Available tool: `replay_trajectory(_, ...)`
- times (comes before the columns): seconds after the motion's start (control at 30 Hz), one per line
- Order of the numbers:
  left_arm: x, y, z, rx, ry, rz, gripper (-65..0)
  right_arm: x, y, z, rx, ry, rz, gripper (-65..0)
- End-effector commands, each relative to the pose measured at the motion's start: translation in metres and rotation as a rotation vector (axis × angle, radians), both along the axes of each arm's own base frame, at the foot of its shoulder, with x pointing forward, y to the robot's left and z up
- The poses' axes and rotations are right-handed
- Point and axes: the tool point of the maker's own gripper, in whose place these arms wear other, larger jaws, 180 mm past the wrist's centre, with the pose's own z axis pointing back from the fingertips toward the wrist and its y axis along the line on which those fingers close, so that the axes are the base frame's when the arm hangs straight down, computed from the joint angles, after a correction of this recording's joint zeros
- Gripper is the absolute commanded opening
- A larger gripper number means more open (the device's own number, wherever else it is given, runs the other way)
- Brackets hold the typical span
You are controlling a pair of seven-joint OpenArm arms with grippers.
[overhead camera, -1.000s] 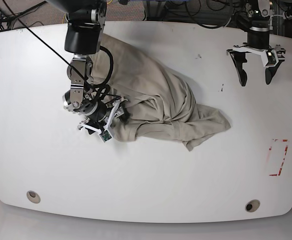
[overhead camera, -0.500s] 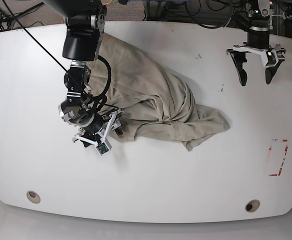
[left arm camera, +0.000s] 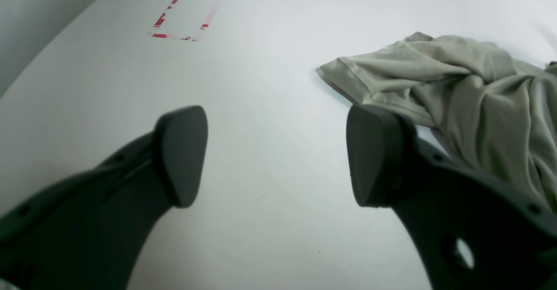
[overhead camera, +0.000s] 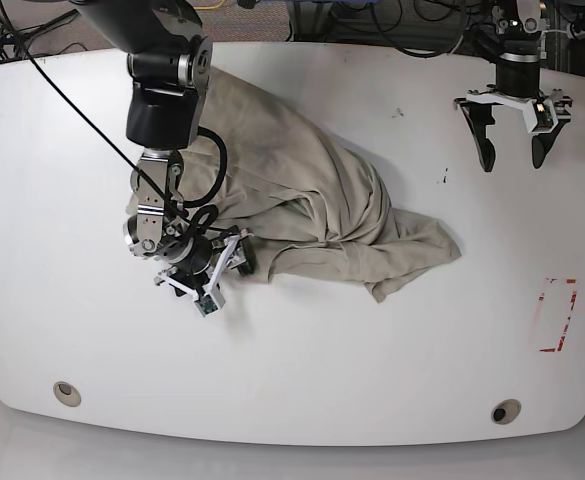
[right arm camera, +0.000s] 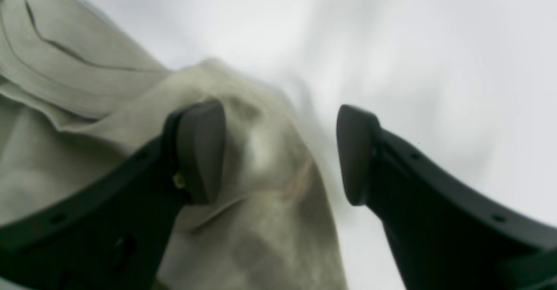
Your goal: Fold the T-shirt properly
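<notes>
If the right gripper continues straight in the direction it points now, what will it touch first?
Most likely the beige wrinkly T-shirt. The right gripper is open, and a raised fold of the cloth lies between its fingers, with the white table beyond. Blur hides the exact depth, so how close the cloth is remains unclear.

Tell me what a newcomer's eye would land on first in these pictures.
First, the crumpled beige short-sleeved T-shirt, heaped in a diagonal mound across the middle of the white table. Next, the right gripper at the shirt's near-left edge, jaws open with bunched fabric between them. The left gripper hangs open at the far corner, over bare table; a red-taped rectangle marks the same side.
</notes>
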Motion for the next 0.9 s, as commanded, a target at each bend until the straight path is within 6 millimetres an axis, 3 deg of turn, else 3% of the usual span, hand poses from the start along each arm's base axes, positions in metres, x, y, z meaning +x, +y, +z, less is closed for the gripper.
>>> replay_trajectory(0.0,0.002,0.0,0.011,0.012,-0.042,-0.009,-18.9,0.015,0.002,0.015,0.034,-0.054,-0.004,-26.5)
replay_trajectory(0.47,0.002,0.0,0.01,0.012,-0.039,-0.008,-18.6,-0.001,0.009,-0.005,0.043,-0.004,0.006,-27.4)
replay_trajectory(0.57,0.002,0.0,0.01,0.012,-0.039,-0.008,-18.6,-0.003,0.012,-0.006,0.038,-0.001,0.018,-35.8)
replay_trajectory(0.67,0.002,0.0,0.011,0.012,-0.04,-0.008,-18.6,-0.006,0.013,-0.008,0.035,0.002,0.022,-56.3)
replay_trajectory(0.73,0.002,0.0,0.011,0.012,-0.04,-0.008,-18.6,-0.005,0.012,-0.006,0.034,-0.006,0.022,-65.0)
replay_trajectory(0.87,0.002,-0.001,0.01,0.007,-0.039,-0.011,-18.5,0.0,0.01,0.006,0.024,-0.043,0.019,-63.3)
